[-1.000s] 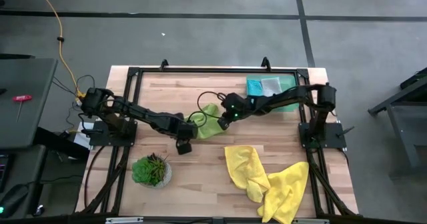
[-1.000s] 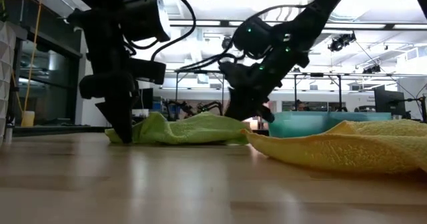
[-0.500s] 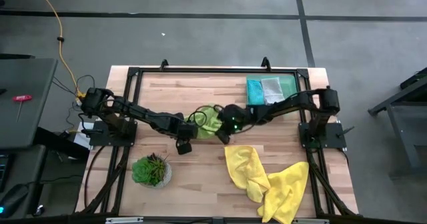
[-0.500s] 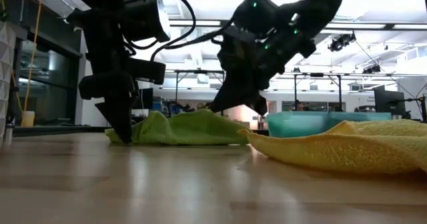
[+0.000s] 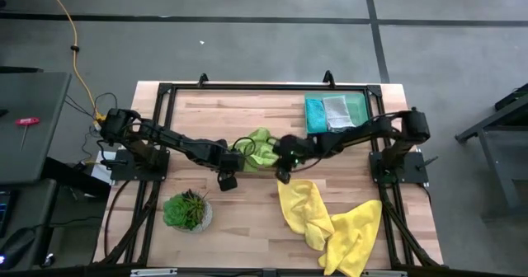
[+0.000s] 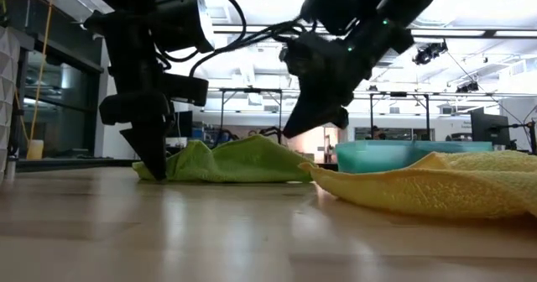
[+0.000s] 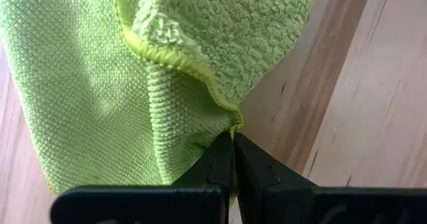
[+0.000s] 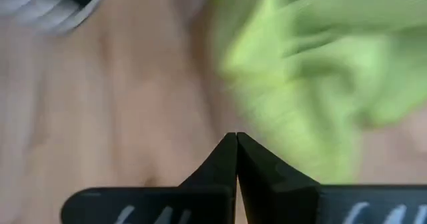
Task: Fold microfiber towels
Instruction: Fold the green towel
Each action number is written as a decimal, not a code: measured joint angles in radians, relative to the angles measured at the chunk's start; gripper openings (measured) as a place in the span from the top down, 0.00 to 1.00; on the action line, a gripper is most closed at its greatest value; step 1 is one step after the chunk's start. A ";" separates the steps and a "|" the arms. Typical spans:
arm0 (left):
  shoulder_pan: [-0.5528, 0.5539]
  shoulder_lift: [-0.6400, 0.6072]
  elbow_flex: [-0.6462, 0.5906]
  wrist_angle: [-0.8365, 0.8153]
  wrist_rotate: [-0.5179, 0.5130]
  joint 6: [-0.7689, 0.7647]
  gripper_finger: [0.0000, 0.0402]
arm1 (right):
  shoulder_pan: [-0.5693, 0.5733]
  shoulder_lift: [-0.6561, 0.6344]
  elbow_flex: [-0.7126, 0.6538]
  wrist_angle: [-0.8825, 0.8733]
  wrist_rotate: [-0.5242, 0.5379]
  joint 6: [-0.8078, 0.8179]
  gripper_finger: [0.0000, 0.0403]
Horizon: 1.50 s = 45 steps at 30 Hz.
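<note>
High view shows the soft lime-green microfiber towel (image 5: 258, 149) mid-counter, our left hand (image 7: 233, 144) pinched shut on its corner, our right hand (image 5: 283, 176) closed and empty beside it, so next we regrasp an edge.

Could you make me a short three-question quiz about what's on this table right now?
1. True or false: the left hand pinches the lime green towel at its edge.
2. What colour are the towels at the table's near right?
3. The right hand is: A) open, B) shut and holding nothing, C) holding the plant.

Key: 1 true; 2 yellow; 3 B.
</note>
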 joint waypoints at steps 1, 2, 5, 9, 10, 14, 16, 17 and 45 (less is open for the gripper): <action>0.000 0.000 0.000 0.000 0.000 0.000 1.00 | -0.018 -0.004 0.000 0.000 0.021 0.009 1.00; 0.000 0.000 0.000 0.000 0.000 -0.001 1.00 | -0.038 -0.006 0.000 0.002 0.031 0.023 1.00; 0.000 0.000 0.000 0.007 -0.001 -0.002 1.00 | -0.088 0.011 0.000 0.049 0.035 0.057 1.00; 0.000 0.000 0.001 0.011 -0.004 -0.003 1.00 | -0.103 0.069 0.000 0.120 -0.030 0.073 1.00; 0.000 0.000 0.001 0.011 -0.004 -0.003 1.00 | -0.097 0.083 0.000 0.141 -0.050 0.079 1.00; 0.000 0.000 0.001 0.012 -0.006 -0.016 1.00 | -0.058 0.136 0.000 0.171 -0.069 0.107 1.00; 0.000 0.000 0.001 0.012 -0.006 -0.026 1.00 | -0.031 0.150 0.000 0.178 -0.078 0.122 1.00; 0.000 0.000 0.001 0.013 -0.006 -0.026 1.00 | -0.017 0.156 0.000 0.173 -0.086 0.123 1.00; 0.000 0.000 0.001 0.018 -0.021 -0.023 1.00 | -0.104 0.133 0.000 0.140 -0.081 -0.035 1.00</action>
